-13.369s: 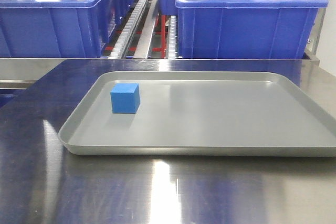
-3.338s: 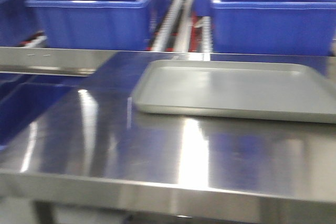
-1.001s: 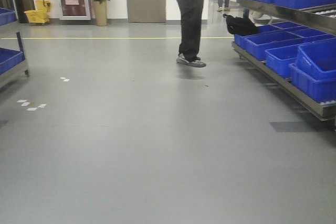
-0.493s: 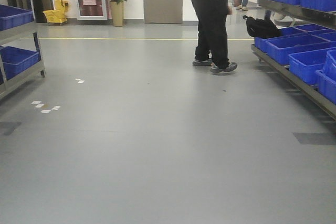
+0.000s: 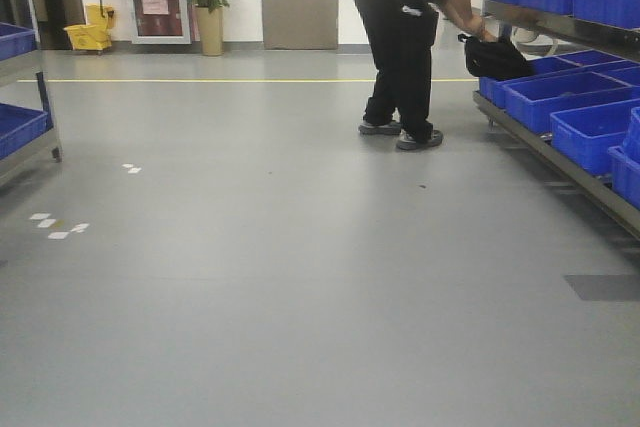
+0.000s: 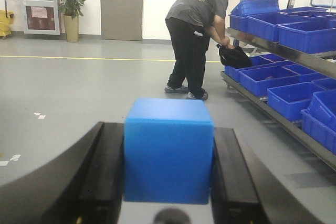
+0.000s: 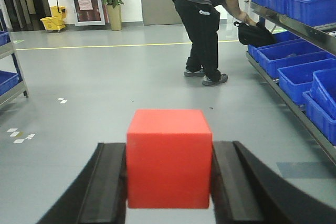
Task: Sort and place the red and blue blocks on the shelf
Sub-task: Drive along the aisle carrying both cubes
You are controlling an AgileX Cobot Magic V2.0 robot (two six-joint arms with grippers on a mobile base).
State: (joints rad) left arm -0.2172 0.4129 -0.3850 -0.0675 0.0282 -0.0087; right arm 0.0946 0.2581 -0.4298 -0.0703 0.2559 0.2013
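In the left wrist view, the blue block (image 6: 168, 150) is clamped between two black fingers (image 6: 107, 166); my left gripper (image 6: 168, 174) is shut on it. The right wrist view shows the red block (image 7: 169, 158) squeezed between black fingers (image 7: 228, 182), with my right gripper (image 7: 169, 182) shut on it. Both blocks are carried in the air above a grey floor. A shelf (image 5: 560, 162) with blue bins runs along the right side. Neither gripper appears in the front view.
A person (image 5: 405, 37) in dark trousers bends over a black bag (image 5: 497, 57) at the right shelf, ahead of me. Blue bins (image 5: 585, 132) line that shelf. Another rack (image 5: 20, 122) with blue bins stands at the left. A potted plant (image 5: 208, 2), a yellow mop bucket (image 5: 88, 32) and doors sit at the far wall.
The view has swung from the steel table and tray to an open aisle. Over the last second the person has bent toward the right shelf and the view has shifted slightly.
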